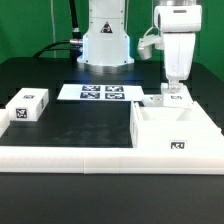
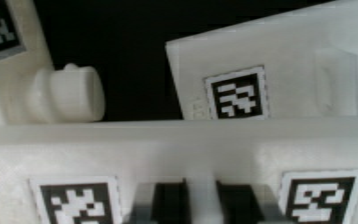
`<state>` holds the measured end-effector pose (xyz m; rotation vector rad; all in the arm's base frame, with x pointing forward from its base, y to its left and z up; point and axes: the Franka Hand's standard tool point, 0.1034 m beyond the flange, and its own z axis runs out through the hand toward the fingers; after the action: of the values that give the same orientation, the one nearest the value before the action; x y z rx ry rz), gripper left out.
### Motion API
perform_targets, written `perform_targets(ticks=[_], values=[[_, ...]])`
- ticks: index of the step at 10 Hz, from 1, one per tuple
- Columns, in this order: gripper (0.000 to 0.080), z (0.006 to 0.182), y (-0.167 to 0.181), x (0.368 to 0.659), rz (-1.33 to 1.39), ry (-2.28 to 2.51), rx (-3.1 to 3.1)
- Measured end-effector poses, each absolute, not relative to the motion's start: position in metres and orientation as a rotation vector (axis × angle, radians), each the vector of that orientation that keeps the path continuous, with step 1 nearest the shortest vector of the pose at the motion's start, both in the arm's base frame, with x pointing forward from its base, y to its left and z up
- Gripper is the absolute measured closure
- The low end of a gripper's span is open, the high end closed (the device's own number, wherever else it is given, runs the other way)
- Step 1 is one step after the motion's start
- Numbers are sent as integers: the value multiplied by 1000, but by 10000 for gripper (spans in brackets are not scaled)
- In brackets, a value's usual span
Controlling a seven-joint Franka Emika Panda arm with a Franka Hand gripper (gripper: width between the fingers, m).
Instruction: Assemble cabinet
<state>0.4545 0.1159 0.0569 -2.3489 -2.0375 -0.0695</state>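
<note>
A long low white rail (image 1: 60, 158) lies along the table's (image 1: 80, 125) near edge and runs almost its whole width. Just behind the rail, toward the near corner on the exterior view's right, sits the cabinet body (image 1: 150, 135). It is a large open-topped white box with a black-and-white marker on its near wall. Toward the edge on the exterior view's left, a small white tagged block (image 1: 28, 105) stands alone, well apart from the box.

Just past the box's far wall, a white tagged piece (image 1: 160, 99) is held in the gripper. The gripper (image 1: 174, 93) points straight down. In the wrist view the two dark fingers (image 2: 167, 200) are clenched almost together, with only a thin pale sliver between them. They pinch the tagged piece. The tagged piece (image 2: 123, 155) carries one marker on either side of them. Beyond it in that view lie a second tagged panel (image 2: 265, 60), slightly tilted, and beside it a short round white knob (image 2: 64, 90).

Farther back, the marker board (image 1: 100, 92) lies flat near the table's middle. Behind it, at the far edge, stands the arm's white base (image 1: 105, 45).
</note>
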Motion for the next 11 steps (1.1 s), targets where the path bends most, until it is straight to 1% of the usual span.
perform_targets(ticks=[7, 11], values=[[729, 55, 116, 455, -73, -2039, -2346], [729, 57, 109, 474, -74, -2026, -2359]])
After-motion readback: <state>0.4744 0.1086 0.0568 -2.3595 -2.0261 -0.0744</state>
